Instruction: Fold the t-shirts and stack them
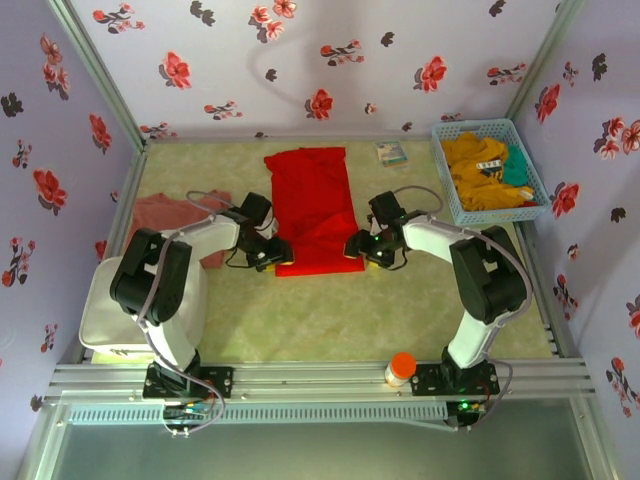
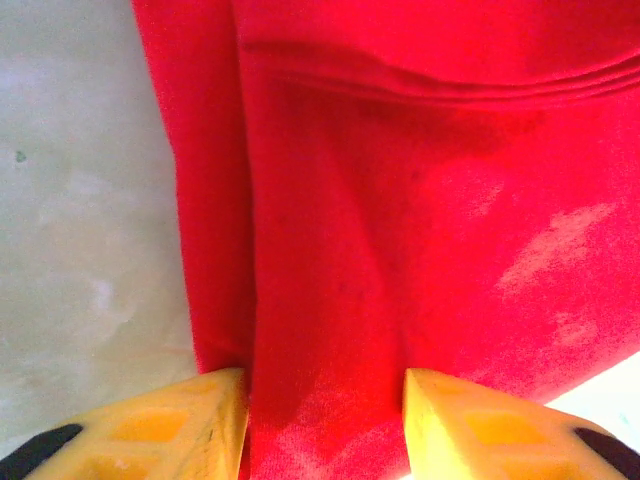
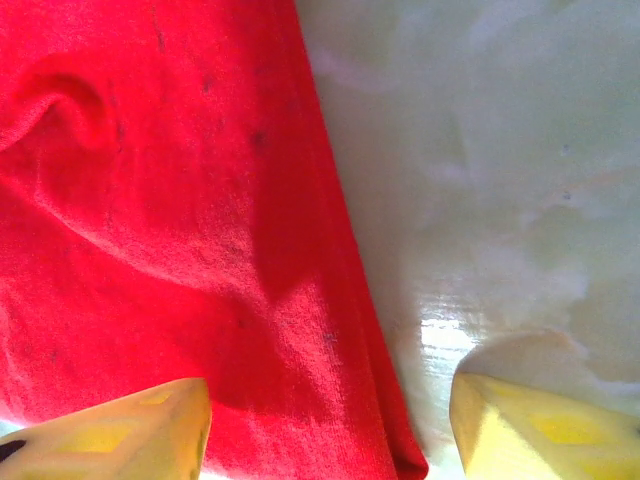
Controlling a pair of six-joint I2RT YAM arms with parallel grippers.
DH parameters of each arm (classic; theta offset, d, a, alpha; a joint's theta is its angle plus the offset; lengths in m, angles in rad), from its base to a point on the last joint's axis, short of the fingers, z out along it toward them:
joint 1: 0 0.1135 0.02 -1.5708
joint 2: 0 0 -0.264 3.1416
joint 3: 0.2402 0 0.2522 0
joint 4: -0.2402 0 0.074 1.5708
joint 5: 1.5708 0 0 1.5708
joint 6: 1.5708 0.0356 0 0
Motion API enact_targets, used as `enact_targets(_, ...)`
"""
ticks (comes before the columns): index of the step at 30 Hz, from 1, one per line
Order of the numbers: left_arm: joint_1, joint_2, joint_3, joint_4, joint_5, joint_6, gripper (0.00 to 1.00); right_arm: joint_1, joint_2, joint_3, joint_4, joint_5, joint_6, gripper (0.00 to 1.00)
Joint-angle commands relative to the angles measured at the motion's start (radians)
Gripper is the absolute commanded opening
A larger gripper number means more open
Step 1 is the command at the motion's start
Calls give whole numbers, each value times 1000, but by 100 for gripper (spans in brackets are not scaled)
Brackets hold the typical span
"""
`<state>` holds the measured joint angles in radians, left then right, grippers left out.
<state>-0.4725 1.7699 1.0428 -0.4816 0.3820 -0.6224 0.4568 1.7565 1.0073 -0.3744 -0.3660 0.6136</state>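
a: how did the left gripper (image 2: 325, 385) stand?
b: released. its yellow fingers (image 2: 190, 420) were apart, one on each side of a fold in the red t-shirt (image 1: 315, 205), with cloth filling the gap between them. i couldn't see them pinching it.
a: and the right gripper (image 3: 330, 390)?
b: also unclenched, and wider. its left finger was over the red cloth and its right finger over bare table (image 1: 330, 320), so the shirt's right edge ran between them.
a: where did the red shirt lie?
b: in the middle of the table, folded into a long strip running from near to far. the left gripper was at its near left corner and the right gripper at its near right corner.
a: the other shirt?
b: the salmon-pink t-shirt (image 1: 165, 212) lay flat on the left of the table, behind the left arm, apart from the red one.
a: anything else?
b: a blue basket (image 1: 445, 175) at the far right held yellow and teal cloth. an orange-capped bottle (image 1: 401, 368) stood at the near edge by the right arm's base.
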Motion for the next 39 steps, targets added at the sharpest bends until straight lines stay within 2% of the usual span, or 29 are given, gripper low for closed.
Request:
enact_targets(1, -5, -27, 22, -65, -53, 12, 45, 15, 30, 26, 8, -8, 17, 64)
enact_targets(6, -5, -39, 29, -110, -76, 20, 46, 17, 37, 38, -5, 2, 14, 64)
enact_targets(22, -22, 90, 98, -65, -45, 11, 44, 43, 43, 51, -15, -15, 3, 61)
enact_targets(27, -24, 104, 118, -61, -42, 13, 38, 48, 41, 51, -18, -15, -3, 59)
enact_targets(31, -24, 112, 124, -60, -44, 15, 29, 48, 48, 51, -17, -20, -5, 54)
enact_targets(37, -23, 119, 118, -60, -47, 19, 22, 49, 53, 44, -21, -7, -7, 49)
enact_targets(39, -23, 118, 111, -58, -52, 19, 20, 49, 51, 40, -21, -1, -7, 44)
